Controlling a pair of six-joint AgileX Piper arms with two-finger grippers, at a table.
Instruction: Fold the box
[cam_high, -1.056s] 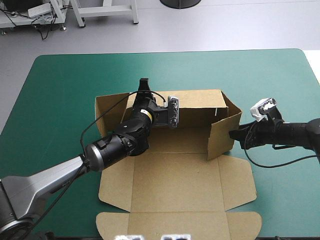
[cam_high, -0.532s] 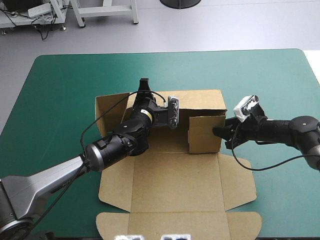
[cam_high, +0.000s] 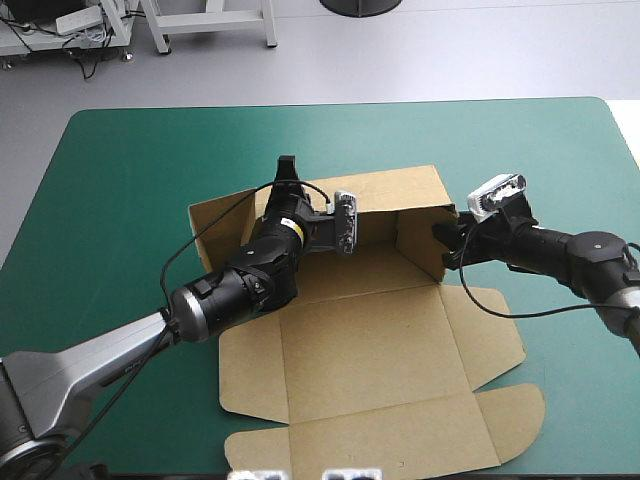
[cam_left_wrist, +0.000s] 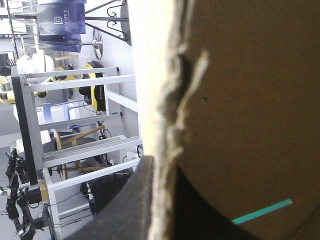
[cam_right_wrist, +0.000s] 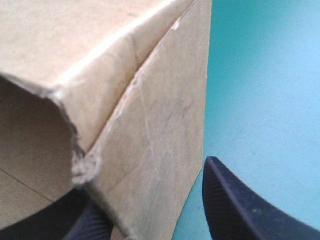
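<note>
The brown box (cam_high: 370, 340) lies partly raised in the middle of the teal-green table. Its back wall stands up, and my left gripper (cam_high: 289, 172) is shut on that wall's top edge near the left end. In the left wrist view the board edge (cam_left_wrist: 165, 100) runs between the two black fingers (cam_left_wrist: 132, 200). My right gripper (cam_high: 443, 243) is at the upright right wall. The right wrist view shows the wall's corner (cam_right_wrist: 150, 115) between that gripper's (cam_right_wrist: 150, 185) parted fingers, one inside the box and one outside.
The lid (cam_high: 400, 440) lies flat toward the table's front edge, skewed to the right. Side flaps (cam_high: 490, 335) lie flat beside the base. Bare teal-green cover (cam_high: 560, 160) surrounds the box on the far, left and right sides.
My right gripper moved left and pushed the right wall inward and upright. The box's flat part swung toward the right. My left gripper kept its hold on the back wall.
</note>
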